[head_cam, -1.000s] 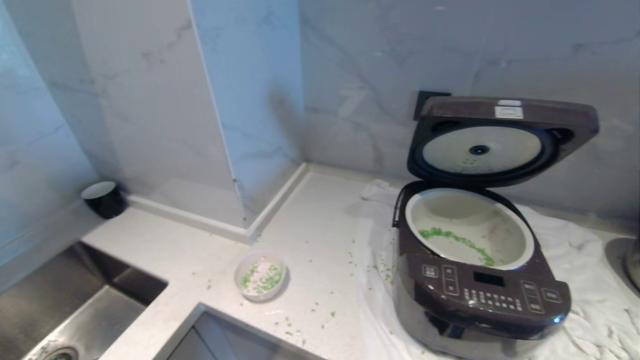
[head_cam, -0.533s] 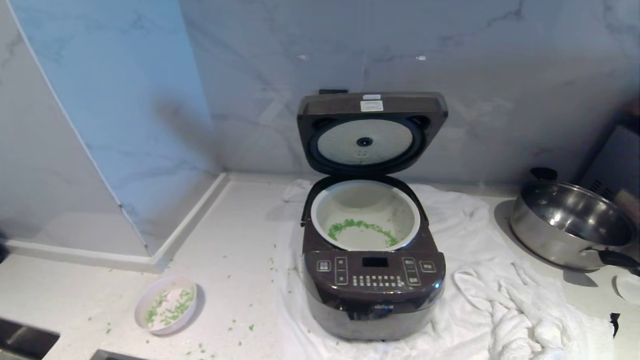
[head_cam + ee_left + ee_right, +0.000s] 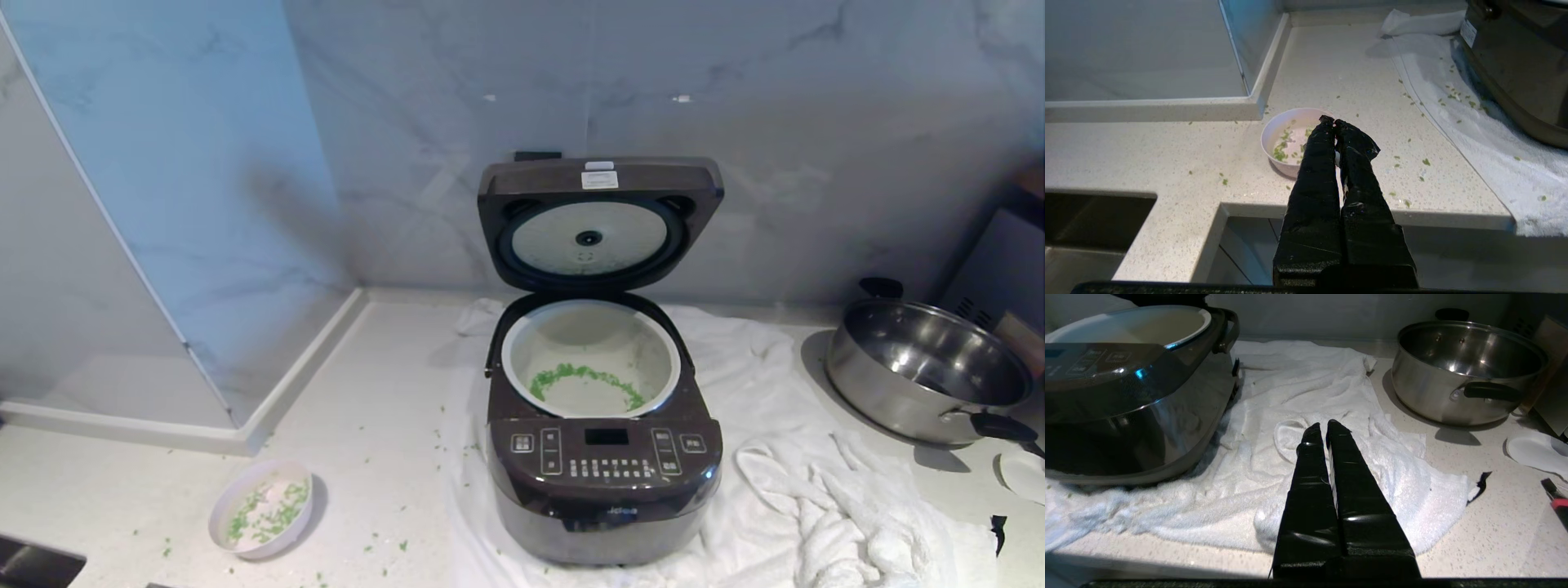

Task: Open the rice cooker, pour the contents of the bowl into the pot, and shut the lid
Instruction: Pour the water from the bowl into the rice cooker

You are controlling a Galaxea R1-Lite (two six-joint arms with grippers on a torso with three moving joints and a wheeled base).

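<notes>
The rice cooker (image 3: pixel 604 482) stands on a white towel at the middle of the counter. Its lid (image 3: pixel 531 175) is raised, showing the round silvery plate. The pot (image 3: pixel 596 335) inside holds an arc of green bits (image 3: pixel 580 377). Left of the cooker, near the counter's front edge, sits the pink bowl (image 3: pixel 219 514) with green contents (image 3: pixel 269 502). My left gripper (image 3: pixel 1334 121) is shut and empty, hanging above the near rim of the bowl (image 3: pixel 1267 136). My right gripper (image 3: pixel 1325 426) is shut and empty over the towel, right of the cooker (image 3: pixel 1126 396). Neither gripper shows in the head view.
A rumpled white towel (image 3: pixel 816 506) spreads under and to the right of the cooker. A steel pan (image 3: pixel 922 376) with black handles stands at the far right. Loose green bits (image 3: pixel 384 543) lie on the counter. A sink corner (image 3: pixel 33 559) shows at the lower left.
The head view has swung to the right, so the cooker sits at the middle and the steel pan has come into view. Nothing on the counter has moved.
</notes>
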